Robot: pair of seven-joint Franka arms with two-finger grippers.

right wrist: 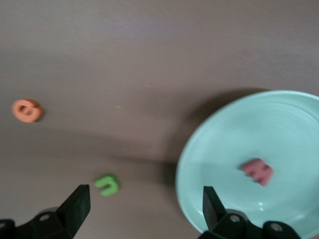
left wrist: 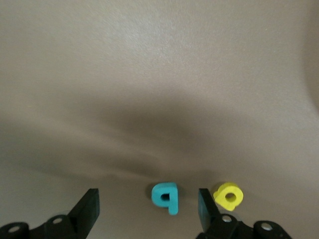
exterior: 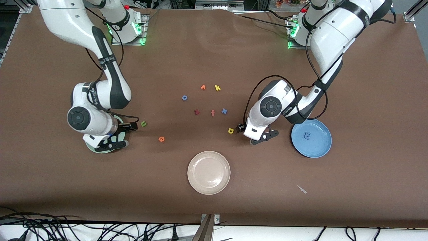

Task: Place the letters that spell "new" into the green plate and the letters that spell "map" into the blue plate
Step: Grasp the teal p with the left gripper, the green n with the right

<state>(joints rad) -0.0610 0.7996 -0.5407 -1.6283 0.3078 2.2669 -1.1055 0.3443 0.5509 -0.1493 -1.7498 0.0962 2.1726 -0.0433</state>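
Brown matting covers the whole table (exterior: 214,207), and both Franka arms reach down onto it from their bases. Three plates come next in size: the blue plate (exterior: 317,147) at the left arm's end, holding the blue m (exterior: 307,135); a beige-white plate (exterior: 209,172) nearest the front camera, with nothing in it; and the green plate (exterior: 100,149) at the right arm's end, mostly hidden under that arm's wrist. The right gripper (right wrist: 144,211) hangs over the rim of the green plate with its fingers spread and nothing between them, and the pinkish-red w (right wrist: 257,171) lies inside the plate. The left gripper (left wrist: 148,206) is low over the mat beside the blue plate, fingers apart, with the teal p (left wrist: 166,196) lying between them on the mat, not yet pinched; the yellow a (exterior: 231,130) sits just outside one finger. So each word looks one letter done. I judge the left arm is at the point of closing on the p, then must lift and carry it to the blue plate. The right arm needs the olive-green n (exterior: 143,123) or the orange e (exterior: 161,138), both near its plate. Spare letters, among them a yellow k (exterior: 217,87) and blue x (exterior: 224,111), lie mid-table.
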